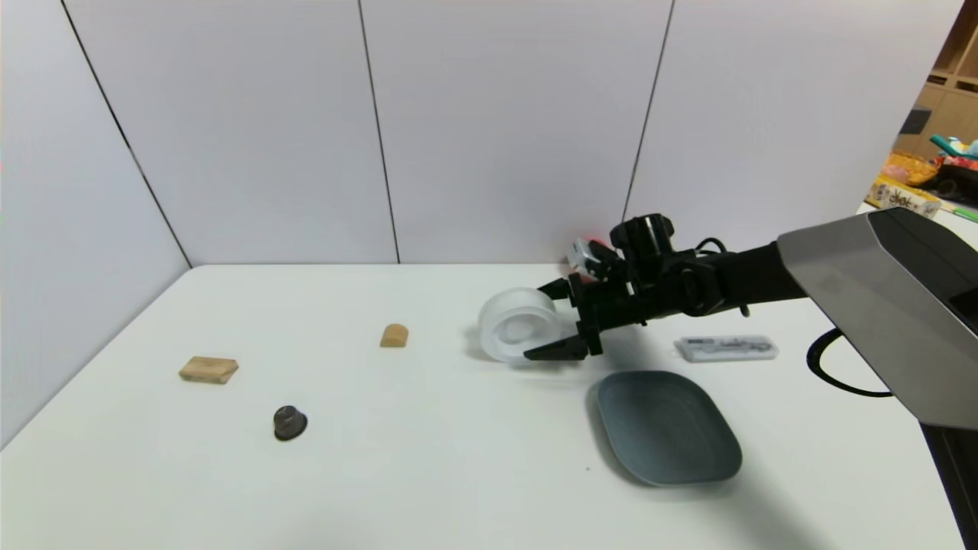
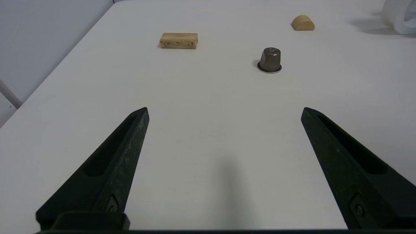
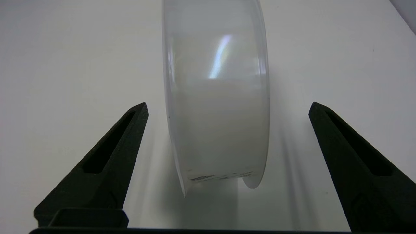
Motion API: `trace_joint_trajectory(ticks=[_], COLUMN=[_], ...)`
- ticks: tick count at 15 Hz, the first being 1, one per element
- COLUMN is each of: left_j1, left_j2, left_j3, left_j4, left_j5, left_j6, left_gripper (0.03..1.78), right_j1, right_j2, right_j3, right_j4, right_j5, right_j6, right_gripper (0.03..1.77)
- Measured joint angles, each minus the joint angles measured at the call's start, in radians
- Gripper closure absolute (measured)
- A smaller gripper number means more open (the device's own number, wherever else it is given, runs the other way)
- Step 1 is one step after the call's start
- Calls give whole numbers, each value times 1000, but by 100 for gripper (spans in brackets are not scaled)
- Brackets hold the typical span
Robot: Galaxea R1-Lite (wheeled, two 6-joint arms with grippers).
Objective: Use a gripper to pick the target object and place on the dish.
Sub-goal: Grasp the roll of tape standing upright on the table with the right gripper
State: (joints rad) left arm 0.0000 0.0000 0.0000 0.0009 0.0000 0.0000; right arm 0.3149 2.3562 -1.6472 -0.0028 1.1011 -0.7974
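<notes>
The white round tub (image 1: 518,324) stands on its edge on the white surface (image 1: 428,473), its hollow side facing the robot. The right gripper (image 1: 558,320) reaches in from the side with its two black fingers spread wide, one on each side of the tub, not touching it. The grey-blue dish (image 1: 668,427) lies near the tub, closer to the robot. A small clear case (image 1: 727,348) sits past the gripper from the tub. On the tub's other side are a tan wooden piece (image 1: 394,335), a wooden block (image 1: 208,369) and a small dark cup (image 1: 289,422). The left gripper (image 2: 224,112) waits low, far from the tub, also wide apart and holding nothing.
</notes>
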Motion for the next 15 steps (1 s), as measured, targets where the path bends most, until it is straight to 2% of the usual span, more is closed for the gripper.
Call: trace_joint_trajectory(ticks=[5,8,12,13,15], left_j1=[0,0,0,0,0], left_j2=[0,0,0,0,0], left_j3=[0,0,0,0,0], left_j4=[0,0,0,0,0], left_j5=[0,0,0,0,0], left_j6=[0,0,0,0,0], left_gripper=[12,12,12,12,12], right_j1=[11,11,11,11,10], right_j2=[31,39,40,40,39], right_j3=[-43,-48,-49,-49,-49], right_j4=[-1,-2,-9,-9,-9], right_j5=[1,1,1,1,1], right_j6=[2,5,5,6,5], right_gripper=[9,60,105,123,122])
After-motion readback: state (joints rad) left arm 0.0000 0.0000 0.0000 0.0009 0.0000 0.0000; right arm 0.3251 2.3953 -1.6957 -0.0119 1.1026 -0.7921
